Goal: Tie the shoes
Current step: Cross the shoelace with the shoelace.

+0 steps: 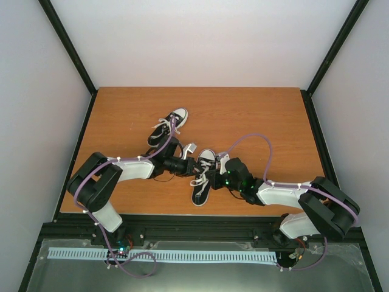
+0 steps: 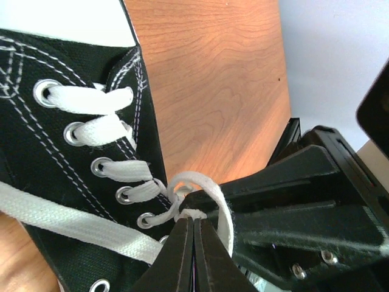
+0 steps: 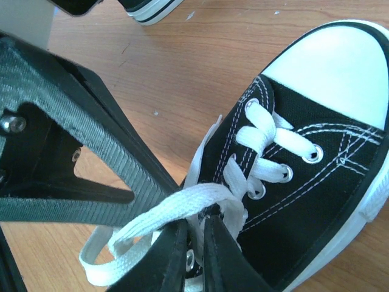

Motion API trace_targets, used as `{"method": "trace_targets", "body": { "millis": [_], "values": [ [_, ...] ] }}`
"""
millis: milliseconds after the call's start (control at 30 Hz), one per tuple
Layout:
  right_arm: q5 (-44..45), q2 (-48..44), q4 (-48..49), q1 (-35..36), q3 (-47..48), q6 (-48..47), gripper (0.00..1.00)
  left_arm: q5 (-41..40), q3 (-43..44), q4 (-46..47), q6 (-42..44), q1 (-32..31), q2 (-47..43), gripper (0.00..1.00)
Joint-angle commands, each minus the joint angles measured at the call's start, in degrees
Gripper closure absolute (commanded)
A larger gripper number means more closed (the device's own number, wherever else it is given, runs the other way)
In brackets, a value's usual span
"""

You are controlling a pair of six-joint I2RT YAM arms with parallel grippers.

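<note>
Two black shoes with white toe caps lie on the wooden table (image 1: 261,115). The far shoe (image 1: 169,129) lies apart, and the near shoe (image 1: 203,176) sits between my grippers. My left gripper (image 1: 193,163) is shut on a strand of the near shoe's white lace (image 2: 203,185), pinching it at the tips (image 2: 193,214) beside the eyelets (image 2: 124,194). From the other side, my right gripper (image 1: 217,172) is slightly open at another lace strand (image 3: 176,210) near the shoe's tongue (image 3: 196,222). A lace loop drapes over its fingertips. The near shoe (image 3: 304,201) fills the right wrist view.
The far shoe's sole (image 3: 149,9) shows at the top of the right wrist view. Black frame posts and white walls enclose the table. A black rail (image 1: 194,228) runs along the near edge by the arm bases.
</note>
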Motion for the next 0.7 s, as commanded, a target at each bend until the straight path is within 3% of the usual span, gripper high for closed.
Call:
{"method": "trace_targets", "body": {
  "millis": [0,100,233,433,667],
  "values": [
    [1.96,-2.92,-2.13,0.50,-0.16,-0.97,0.81,-2.23,0.29,-0.08,-1.34,0.24,-1.36,0.99],
    [3.36,-6.52,-6.38,0.50,-0.66,-2.30,0.55,-2.92,0.41,-0.84,-1.94,0.20,-0.97,0.99],
    [5.66,-12.44,-11.68,1.41,-0.89,-5.16,0.41,-4.55,0.81,-1.95,-2.90,0.20,-0.76,0.99],
    [18.18,-14.78,-21.51,10.20,5.19,-11.07,0.40,-6.13,1.72,-4.12,-4.74,0.20,0.26,0.99],
    [27.79,-2.73,-31.26,20.15,17.71,-14.34,0.56,-6.00,2.88,-4.85,-6.80,0.20,1.61,0.99]
  ]
}}
